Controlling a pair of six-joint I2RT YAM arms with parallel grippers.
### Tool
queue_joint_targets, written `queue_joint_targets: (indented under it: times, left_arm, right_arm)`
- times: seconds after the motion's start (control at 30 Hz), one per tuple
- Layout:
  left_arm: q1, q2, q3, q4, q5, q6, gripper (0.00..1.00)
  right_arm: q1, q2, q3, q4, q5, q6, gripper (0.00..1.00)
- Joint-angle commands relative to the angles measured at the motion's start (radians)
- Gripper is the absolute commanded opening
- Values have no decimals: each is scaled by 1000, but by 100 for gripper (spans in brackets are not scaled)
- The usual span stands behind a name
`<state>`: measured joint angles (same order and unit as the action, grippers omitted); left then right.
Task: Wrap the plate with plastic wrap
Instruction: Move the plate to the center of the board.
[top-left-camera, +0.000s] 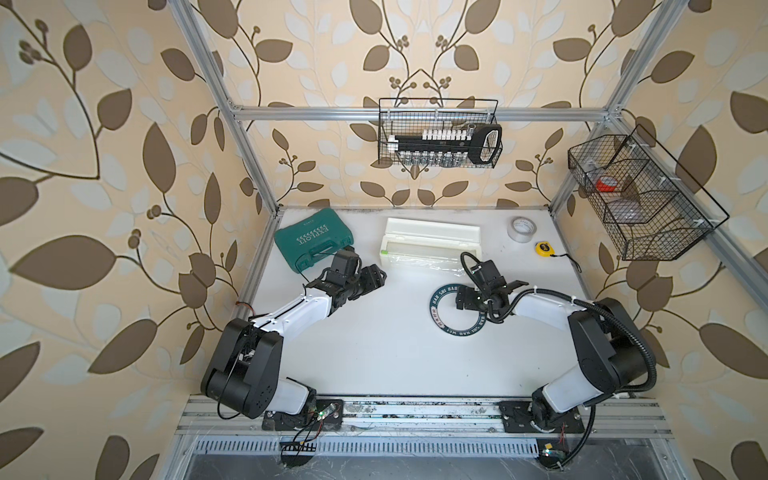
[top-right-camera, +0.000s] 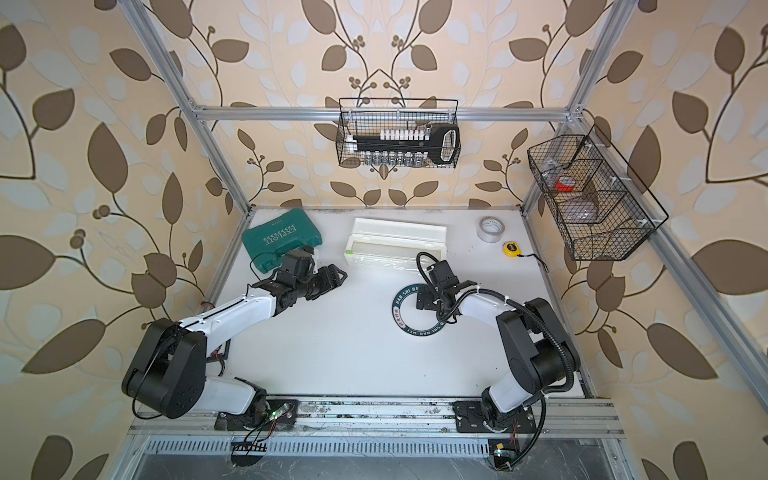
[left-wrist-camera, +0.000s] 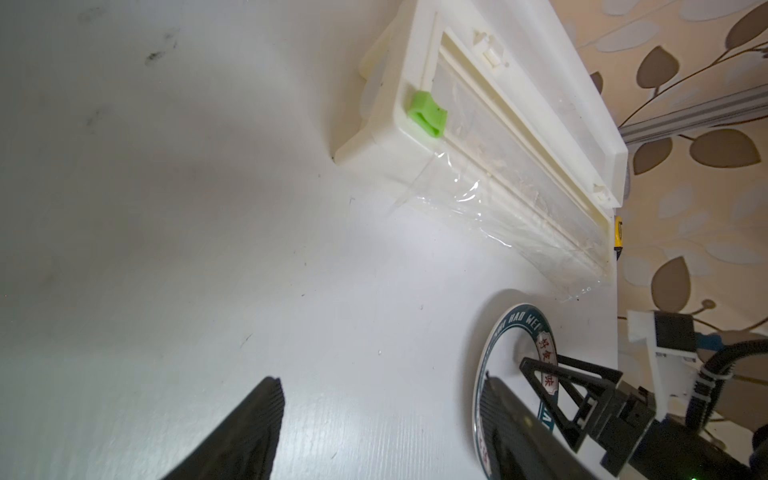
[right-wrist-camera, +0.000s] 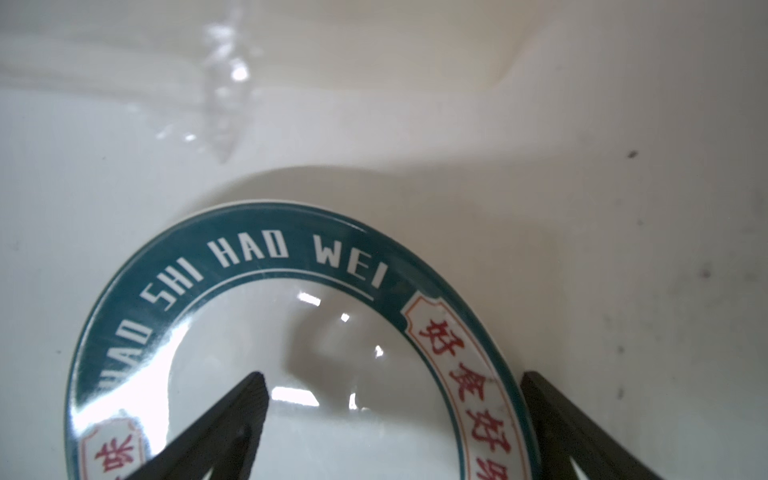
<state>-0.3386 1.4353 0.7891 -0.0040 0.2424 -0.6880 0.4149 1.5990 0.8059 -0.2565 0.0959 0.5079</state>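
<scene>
On the white table (top-left-camera: 374, 357), a long white box (top-left-camera: 432, 235) lies at the back with plastic wrap (top-left-camera: 432, 262) trailing toward the plate (top-left-camera: 456, 333) just in front, whose rim the right gripper (right-wrist-camera: 392, 384) straddles, jaws spread, while the left gripper (left-wrist-camera: 380, 380) hangs nearby, jaws apart.

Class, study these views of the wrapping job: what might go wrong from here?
1. The right gripper straddles the plate rim, jaws open; closing on that glossy rim may slip or tip it.
2. Only a short flap of wrap lies on the table before the dispenser; the open left gripper may miss or crumple it.
</scene>
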Motion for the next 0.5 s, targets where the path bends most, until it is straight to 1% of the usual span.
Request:
queue_joint_targets:
  times: [0.0,0.1,0.2,0.27,0.37,0.47]
  left_arm:
    - [10,66,54,106,57,4,79]
    - [10,117,79,121,84,11,79]
    - [10,154,92,140,88,20,80]
    - [13,186,99,158,95,25,80]
    - [16,239,102,233,134,14,80]
    - [16,284,98,320,144,13,80]
  right_arm:
    - [66,36,51,-37,32,25,95]
    - [121,64,95,-35,17,56,95]
    - [143,84,122,-22,-6,71,95]
    - [143,88,127,4,-49,66,95]
    - [139,71,118,61,-138,28,95]
    - [95,11,89,82,-190,12,96]
